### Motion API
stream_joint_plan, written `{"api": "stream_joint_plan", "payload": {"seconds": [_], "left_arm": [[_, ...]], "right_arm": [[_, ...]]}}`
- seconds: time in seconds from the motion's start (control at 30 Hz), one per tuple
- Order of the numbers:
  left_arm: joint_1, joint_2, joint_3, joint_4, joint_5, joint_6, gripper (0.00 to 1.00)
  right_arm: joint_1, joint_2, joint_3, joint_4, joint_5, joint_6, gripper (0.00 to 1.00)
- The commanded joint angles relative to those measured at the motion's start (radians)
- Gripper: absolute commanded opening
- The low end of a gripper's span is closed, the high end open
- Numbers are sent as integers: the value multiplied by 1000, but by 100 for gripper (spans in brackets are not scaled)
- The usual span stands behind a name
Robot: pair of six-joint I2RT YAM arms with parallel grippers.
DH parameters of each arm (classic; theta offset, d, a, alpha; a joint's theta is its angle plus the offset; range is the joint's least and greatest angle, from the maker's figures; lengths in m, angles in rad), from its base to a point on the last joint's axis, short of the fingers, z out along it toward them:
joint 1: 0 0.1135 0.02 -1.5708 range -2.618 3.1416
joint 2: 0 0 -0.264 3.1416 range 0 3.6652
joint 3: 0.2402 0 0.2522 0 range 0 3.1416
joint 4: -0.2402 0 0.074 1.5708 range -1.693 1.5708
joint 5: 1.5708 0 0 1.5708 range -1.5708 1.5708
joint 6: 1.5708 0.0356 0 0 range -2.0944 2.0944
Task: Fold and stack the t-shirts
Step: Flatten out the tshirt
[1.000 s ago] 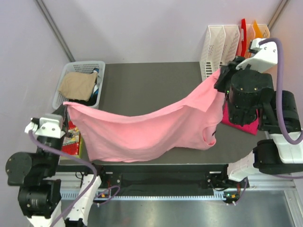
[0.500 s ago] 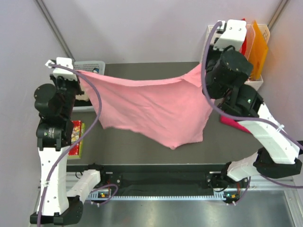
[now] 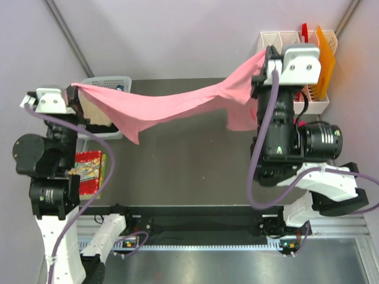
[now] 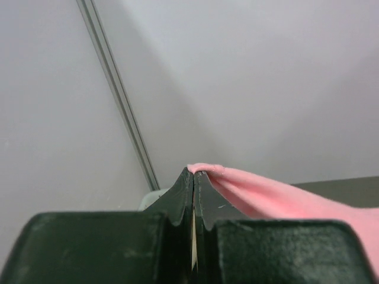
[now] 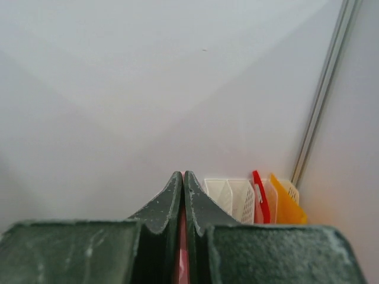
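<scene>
Top view: salmon-pink t-shirt [image 3: 172, 106] is strung in the air across the upper half of the frame, above the dark table [image 3: 177, 165]. At upper left, the left gripper [image 3: 76, 89] has its jaws pressed together on one end of the cloth. The left wrist view shows pink fabric pinched at the fingertips, trailing to lower right.

At upper right and higher in the frame, the right gripper [image 3: 265, 56] is clamped tight on the opposite end. A pink sliver shows between its fingers in the right wrist view.

The shirt sags mid-span. One flap hangs near the left end, another just below the right gripper.

Surroundings:
- A mesh basket [image 3: 109, 81] holding tan cloth [image 3: 95, 109] sits at upper left.
- A white file rack [image 3: 278, 41] stands at upper right.
- A red-edged patterned flat piece [image 3: 89, 171] lies at the table's left edge.
</scene>
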Motion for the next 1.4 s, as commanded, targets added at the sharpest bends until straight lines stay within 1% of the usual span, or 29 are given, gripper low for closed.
{"api": "stream_joint_plan", "payload": {"seconds": [0.0,0.07,0.13,0.17,0.2,0.33,0.37,0.4,0.47,0.5,0.53,0.57,0.6,0.63,0.67,0.7,0.73,0.8,0.83,0.9,0.93,1.0,1.03,1.07,1.1,1.2,1.27,1.33,1.37], "left_arm": [[2,-42,108,25,21,16,0],[2,-56,134,11,29,15,0],[2,-67,150,4,23,13,0],[2,-70,154,-1,18,15,0],[2,-74,154,2,12,21,0],[2,-76,139,8,-10,39,0],[2,-73,124,10,-8,39,0],[2,-70,102,22,-5,41,0],[2,-54,3,49,-13,38,0],[2,-48,-37,72,-17,38,0],[2,-35,-118,111,-22,38,0],[2,-24,-161,137,-26,38,0],[2,-12,-200,155,-26,38,0],[2,20,-264,180,-28,38,0],[2,39,-296,197,-26,36,0],[3,59,-328,211,-26,41,0],[3,99,-394,230,-26,44,0],[3,149,-492,303,-17,77,0],[3,218,-516,321,-20,87,0],[3,303,-559,367,-36,117,0],[3,390,-569,379,-36,131,0],[3,477,-580,428,-66,159,0],[3,551,-577,436,-82,159,0],[3,579,-576,444,-94,162,0],[5,597,-586,489,-108,171,0],[6,579,-606,545,-134,177,0],[6,520,-581,499,-102,165,0],[6,448,-522,412,-74,131,0],[6,424,-502,387,-54,111,0]], "right_arm": [[199,61,103,582,-179,-623,0],[232,116,177,612,-207,-727,0],[259,115,168,629,-248,-747,0],[270,116,178,667,-258,-764,0],[287,116,185,680,-274,-770,0],[284,90,207,675,-276,-743,0],[278,84,215,665,-264,-728,0],[231,76,221,634,-217,-702,0],[114,12,163,561,-120,-535,0],[-75,-26,108,499,-1,-422,0],[-183,-112,-23,238,46,-279,0],[-292,-147,-71,59,79,96,0],[-504,-175,-96,-194,87,310,0],[-609,-189,-72,-679,46,773,0],[-723,-177,-52,-890,-3,957,0],[-903,-153,-41,-1019,-108,1084,0],[-966,-105,-82,-1088,-145,1207,0],[-1081,-61,-169,-1113,-214,1260,0],[-1107,-16,-268,-1101,-241,1312,0],[-1168,30,-363,-1034,-320,1363,0],[-1181,83,-425,-1017,-346,1410,0],[-1193,148,-456,-985,-376,1446,0],[-1192,195,-495,-969,-380,1463,0],[-1192,216,-510,-969,-391,1466,0],[-1187,228,-526,-913,-394,1504,0],[-1151,190,-636,-813,-377,1503,0],[-1099,122,-700,-733,-342,1482,0],[-1042,31,-769,-626,-270,1375,0],[-985,-3,-791,-591,-223,1347,0]]}}
